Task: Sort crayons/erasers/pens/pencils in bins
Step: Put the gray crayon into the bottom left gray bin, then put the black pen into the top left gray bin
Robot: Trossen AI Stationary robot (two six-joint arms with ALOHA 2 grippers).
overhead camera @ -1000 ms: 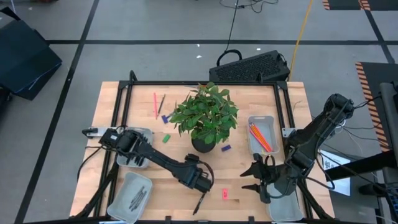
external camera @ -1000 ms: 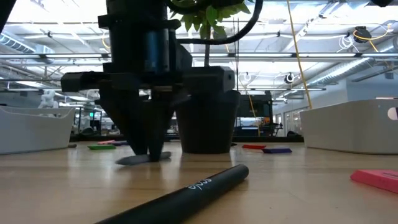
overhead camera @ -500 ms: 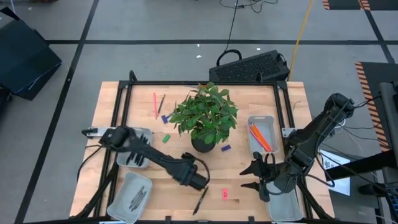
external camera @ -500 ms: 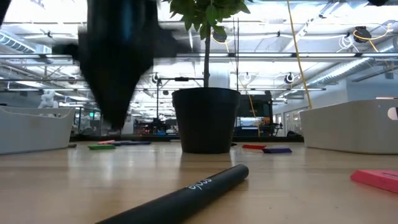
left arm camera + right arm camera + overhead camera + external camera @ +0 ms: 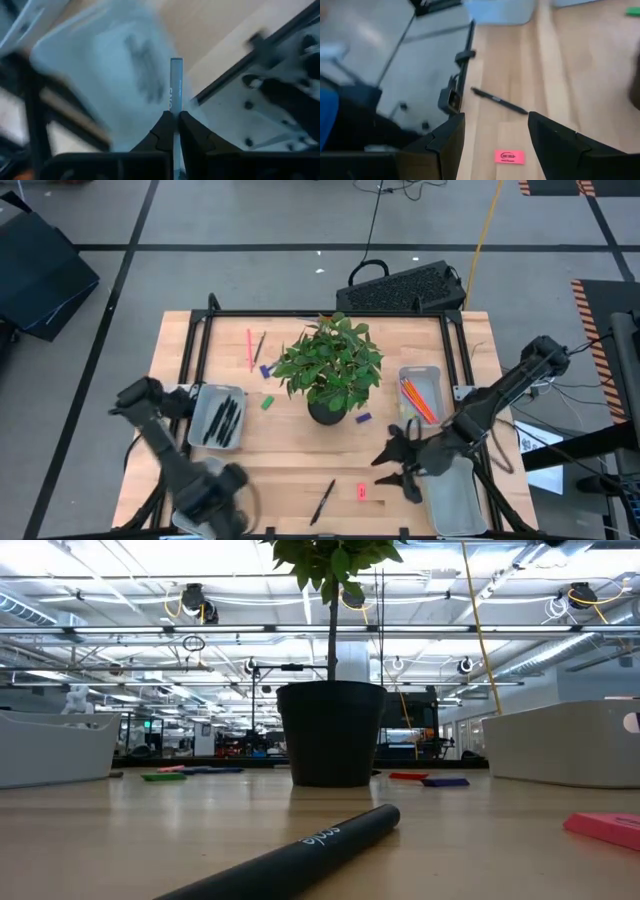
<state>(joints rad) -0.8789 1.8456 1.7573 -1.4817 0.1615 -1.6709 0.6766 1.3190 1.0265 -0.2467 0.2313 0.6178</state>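
My left gripper (image 5: 173, 117) is shut on a slim grey stick (image 5: 176, 80), over the near-left bin (image 5: 100, 65), which holds dark sticks. In the high view the left gripper (image 5: 222, 498) is blurred at the table's near left. My right gripper (image 5: 495, 120) is open above the table, with a pink eraser (image 5: 510, 156) and a black pen (image 5: 500, 101) lying flat ahead of it. The pen (image 5: 322, 502) and eraser (image 5: 361, 492) lie near the front edge. Orange pencils (image 5: 418, 400) lie in the right bin (image 5: 432, 372). My left gripper pinches the grey stick between its two fingers, and the stick's free end (image 5: 176, 100) reaches out past the fingertips. The stick lies across the fingers, not along them. It is lifted clear, above the near-left bin.
A dark plant pot (image 5: 328, 412) stands mid-table. The far-left bin (image 5: 205, 430) holds black pens. A near-right bin (image 5: 455, 505) lies under the right arm. A pink stick (image 5: 249, 348), a dark stick (image 5: 259, 346), purple erasers (image 5: 265, 370) (image 5: 363, 418) and a green eraser (image 5: 267, 403) lie loose.
My left gripper has lifted off the middle of the table and swung fast toward the near left corner, carrying the grey stick over the near-left bin. My right gripper has gone a little toward the table's left, nearer the pink eraser, still open.
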